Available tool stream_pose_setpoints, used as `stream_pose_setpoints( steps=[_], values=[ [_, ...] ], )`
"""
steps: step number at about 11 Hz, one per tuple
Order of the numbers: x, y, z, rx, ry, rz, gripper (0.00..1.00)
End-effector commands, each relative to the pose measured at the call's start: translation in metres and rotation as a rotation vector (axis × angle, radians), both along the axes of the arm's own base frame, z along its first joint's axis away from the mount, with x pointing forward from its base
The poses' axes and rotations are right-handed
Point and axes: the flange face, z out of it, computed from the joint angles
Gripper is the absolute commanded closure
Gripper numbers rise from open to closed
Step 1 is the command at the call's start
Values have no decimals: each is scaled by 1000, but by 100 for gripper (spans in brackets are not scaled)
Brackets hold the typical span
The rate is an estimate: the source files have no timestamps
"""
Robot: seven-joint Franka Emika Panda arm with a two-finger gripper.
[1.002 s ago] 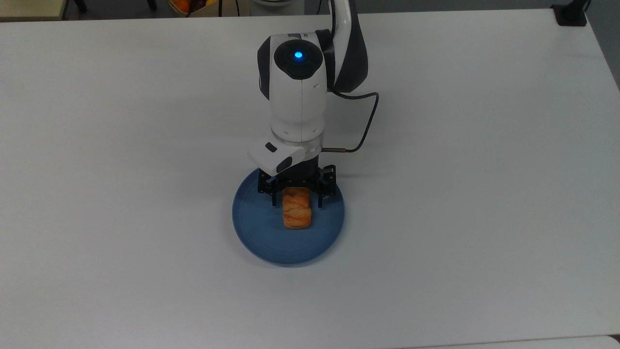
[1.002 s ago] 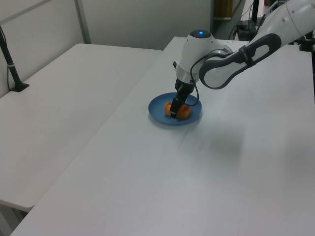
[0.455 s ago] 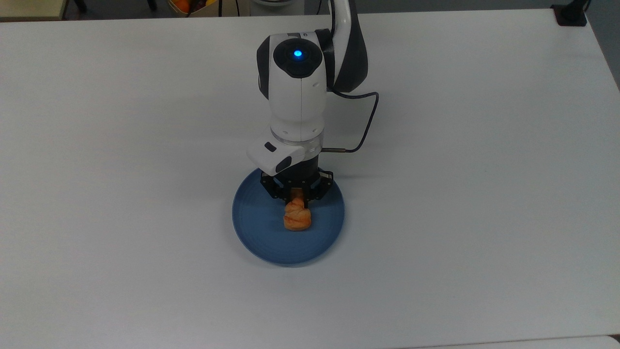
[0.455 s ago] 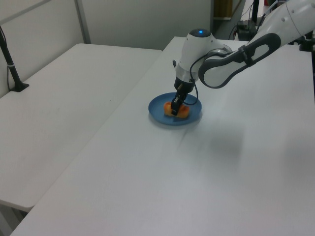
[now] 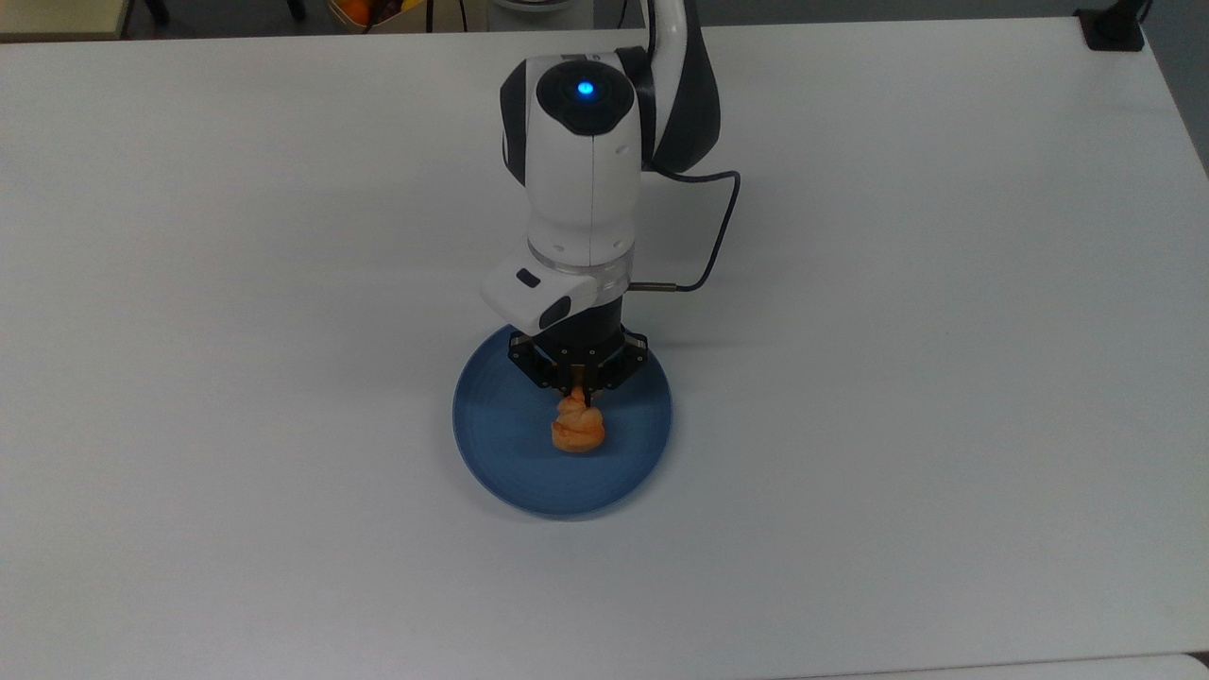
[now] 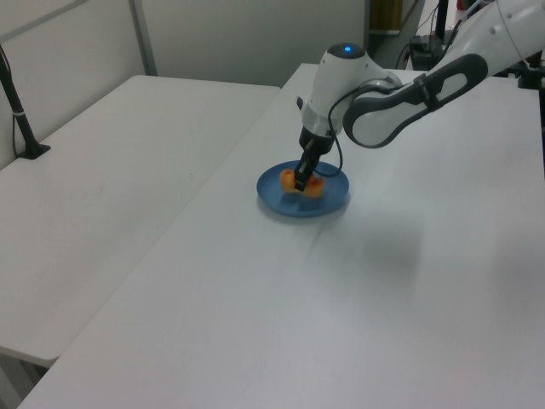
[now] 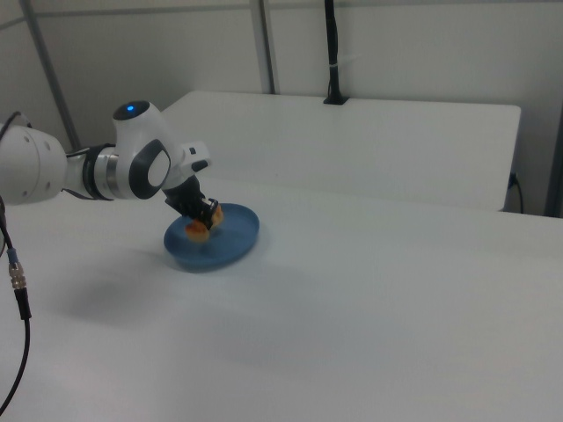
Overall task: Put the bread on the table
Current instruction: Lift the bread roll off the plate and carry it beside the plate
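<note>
Top view, worktop: the white worktop (image 5: 945, 378) spreads wide on every side of the blue plate (image 5: 501, 463), with plenty of bare surface free to receive the bread.
Arm: the white arm (image 5: 581, 179) reaches out over the plate's far rim, its last link pointing almost straight down, blue light on top; in the left view it leans a little toward the plate's middle.
Plate: round and blue, lying flat on the worktop just below the arm.
Tool: the tool (image 5: 579, 389) is over the plate's far half, its fingers drawn in close and pinching the middle of the bread between them.
Bread: the bread (image 5: 578, 427) is near the plate's middle, its ends bulging out on either side of the grip; in the left view (image 6: 302, 184) it looks raised just off the plate, though I cannot be sure it has fully cleared.
Progress: the grasp looks made, and the lift is at most barely begun.
Left to do: carry the bread out past the plate's rim, lower it onto the worktop and let go.
</note>
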Motion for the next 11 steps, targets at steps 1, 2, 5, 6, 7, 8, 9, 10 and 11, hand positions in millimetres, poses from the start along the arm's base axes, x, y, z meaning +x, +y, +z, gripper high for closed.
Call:
stream_pose_setpoints(
  steps=[1, 2, 5, 6, 7, 8, 9, 10, 11],
  values=[
    [-13, -12, 56, -21, 15, -18, 88],
    [-17, -17, 73, -23, 18, -25, 88],
    [-38, -48, 128, -48, 85, 1, 88],
    [-45, -59, 146, -49, 102, 4, 88],
    [-48, -68, 159, -49, 96, -1, 88],
    [-50, -85, 167, -54, 94, -6, 88],
    [-49, -108, 170, -67, 95, 11, 88],
    [-48, -127, 171, -80, 92, 28, 88],
    [-47, -160, 168, -95, 95, 21, 88]
  ],
)
